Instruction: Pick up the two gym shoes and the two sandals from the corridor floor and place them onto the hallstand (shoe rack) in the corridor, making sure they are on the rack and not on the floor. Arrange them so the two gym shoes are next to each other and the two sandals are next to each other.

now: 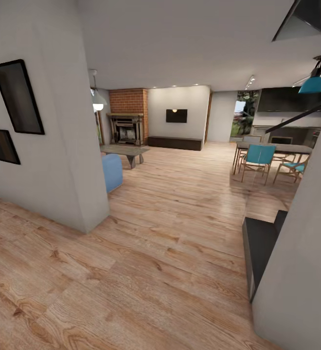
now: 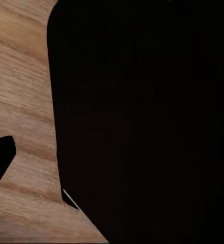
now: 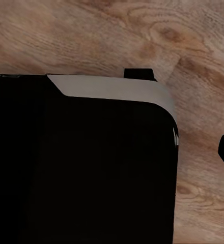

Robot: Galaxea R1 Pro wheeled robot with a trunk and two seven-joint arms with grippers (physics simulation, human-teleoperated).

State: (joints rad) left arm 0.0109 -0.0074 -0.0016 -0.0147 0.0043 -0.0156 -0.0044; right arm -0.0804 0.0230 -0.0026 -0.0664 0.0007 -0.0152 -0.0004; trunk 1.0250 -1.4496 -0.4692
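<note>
Down by the arms: both wrist views look at the corridor floor (image 3: 91, 35) past big black robot parts; I cannot tell if either gripper is wide or narrow.
Shoes: none to see yet.
Danger: bumping the grey wall corner (image 1: 90, 214) or dark cabinet (image 1: 260, 248) while turning.
Room: wide bare planks between them, running to the blue chairs (image 1: 258, 158).

Three dark picture frames (image 1: 17, 97), two teal chairs (image 1: 258, 160), two pendant lamps (image 1: 312, 82), one fireplace (image 1: 127, 129)
</note>
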